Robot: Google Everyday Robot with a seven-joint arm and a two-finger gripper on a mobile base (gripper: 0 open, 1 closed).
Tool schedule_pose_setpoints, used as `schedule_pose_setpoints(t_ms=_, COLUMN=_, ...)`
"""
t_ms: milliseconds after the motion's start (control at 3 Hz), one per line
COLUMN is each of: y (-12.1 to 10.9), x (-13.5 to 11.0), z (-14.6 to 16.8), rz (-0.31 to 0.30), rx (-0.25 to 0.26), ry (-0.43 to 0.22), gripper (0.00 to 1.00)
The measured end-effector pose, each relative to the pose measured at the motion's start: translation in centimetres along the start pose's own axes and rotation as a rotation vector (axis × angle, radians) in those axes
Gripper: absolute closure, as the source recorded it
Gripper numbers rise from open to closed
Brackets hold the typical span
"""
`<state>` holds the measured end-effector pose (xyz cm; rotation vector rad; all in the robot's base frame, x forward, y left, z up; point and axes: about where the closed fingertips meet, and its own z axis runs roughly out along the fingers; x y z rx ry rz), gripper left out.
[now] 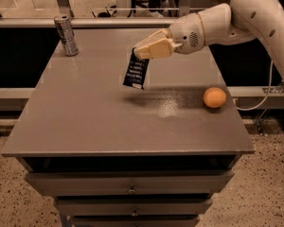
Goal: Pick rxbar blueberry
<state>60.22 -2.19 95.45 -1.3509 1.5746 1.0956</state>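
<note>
The rxbar blueberry (136, 72) is a flat dark navy bar with rows of pale lettering. It hangs upright from my gripper (138, 54), above the middle of the grey table (85, 117). The gripper's cream fingers (154, 48) are shut on the bar's top end. The white arm reaches in from the upper right. The bar's shadow lies on the tabletop to its right.
A silver metal can (66, 35) stands at the table's far left corner. An orange ball (214, 97) rests near the right edge. Drawers run below the table's front edge. A cable hangs at the right.
</note>
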Motion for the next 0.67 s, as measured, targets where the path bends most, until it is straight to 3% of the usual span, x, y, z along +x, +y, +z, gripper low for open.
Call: schedule_pose_setpoints(t_ms=667, y=1.98, x=-1.23, z=1.09, rz=-0.002, rx=-0.083, ry=-0.052, gripper=1.00)
